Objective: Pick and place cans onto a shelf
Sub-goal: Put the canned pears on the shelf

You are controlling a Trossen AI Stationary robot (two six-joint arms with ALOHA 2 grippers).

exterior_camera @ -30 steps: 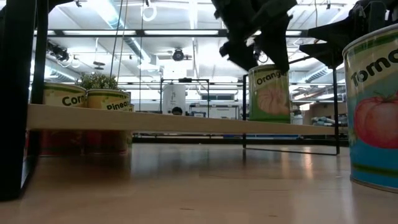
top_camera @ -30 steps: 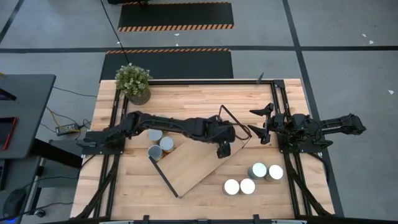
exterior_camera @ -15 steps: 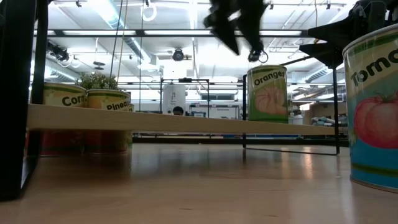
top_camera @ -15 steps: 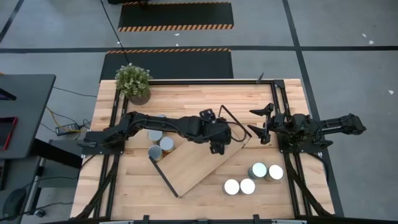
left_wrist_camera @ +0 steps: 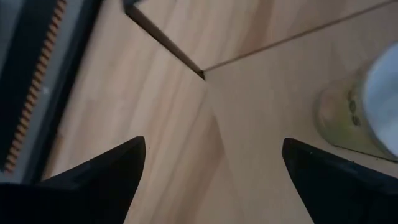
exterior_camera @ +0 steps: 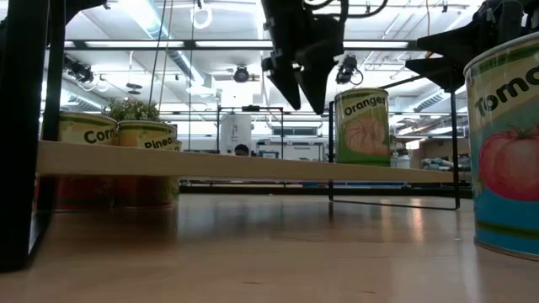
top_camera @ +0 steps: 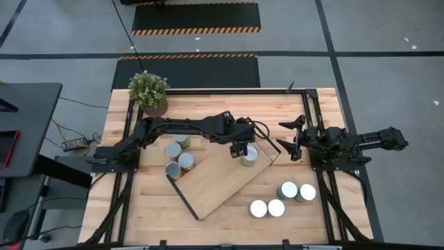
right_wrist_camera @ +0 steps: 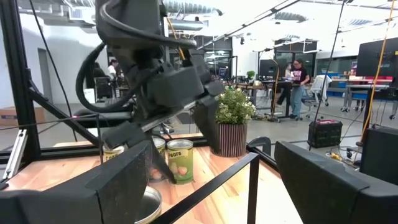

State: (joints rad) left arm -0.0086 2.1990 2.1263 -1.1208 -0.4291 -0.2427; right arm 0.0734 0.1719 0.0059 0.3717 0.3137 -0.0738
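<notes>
left pincer [top_camera: 239, 148] hangs wide open just beside a can [top_camera: 250, 154] on the shelf [top_camera: 215, 182].

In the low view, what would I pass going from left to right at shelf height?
Corn can → Pineapple can → left arm's open jaws hanging above the shelf → Orange can standing on it → big Tomato can closest to the camera, at the right edge.
</notes>
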